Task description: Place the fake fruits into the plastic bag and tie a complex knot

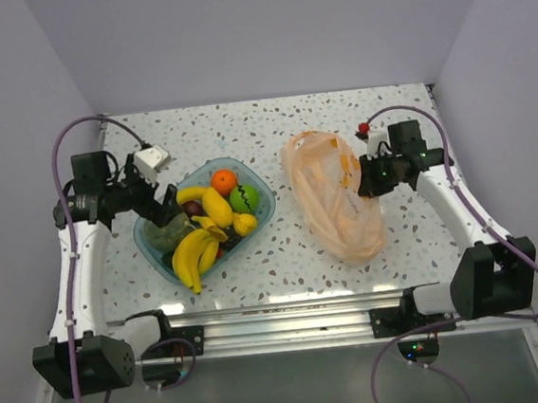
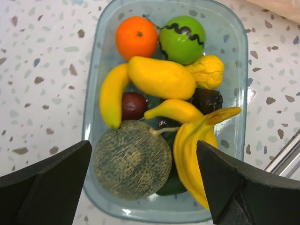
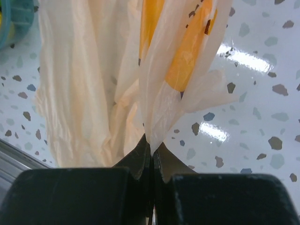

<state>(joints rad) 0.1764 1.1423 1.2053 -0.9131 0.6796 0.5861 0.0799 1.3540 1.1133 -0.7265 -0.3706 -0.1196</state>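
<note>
Between the fingers of my right claw (image 3: 152,149): a fold of the thin, translucent peach-orange plastic bag (image 3: 84,93). It is pinched tight, with the pads closed on the film and no gap showing. The bag's orange print sits just ahead of the fingertips. In the top view, the rest of the bag lies slumped on the speckled white tabletop (image 1: 271,125), running from beside this claw toward the near edge.

Under the left claw (image 2: 143,187): the clear blue rectangular plastic tray (image 2: 92,117), with the glossy fake fruits (image 1: 209,226) piled inside.
- Fingers are spread wide with nothing in them, hanging over one end of the tray.
- Right between the fingers is the grey-green netted round melon (image 2: 132,159).
- Against the right finger is a bunch of yellow bananas (image 2: 192,154).
- Just ahead are a single curved banana (image 2: 112,96), a fat yellow mango-shaped fruit (image 2: 161,77) and a dark red plum (image 2: 134,105).
- A darker plum (image 2: 207,100) is half hidden, and a small knobbly yellow piece (image 2: 208,71) sits beside it.
- Farthest from the claw, the orange (image 2: 136,37) and the green ball with a black squiggle (image 2: 183,33) sit side by side.
- The fingers do not touch the tray's rim.

Tray and bag lie close together, the tray at the left claw and the bag at the right.
</note>
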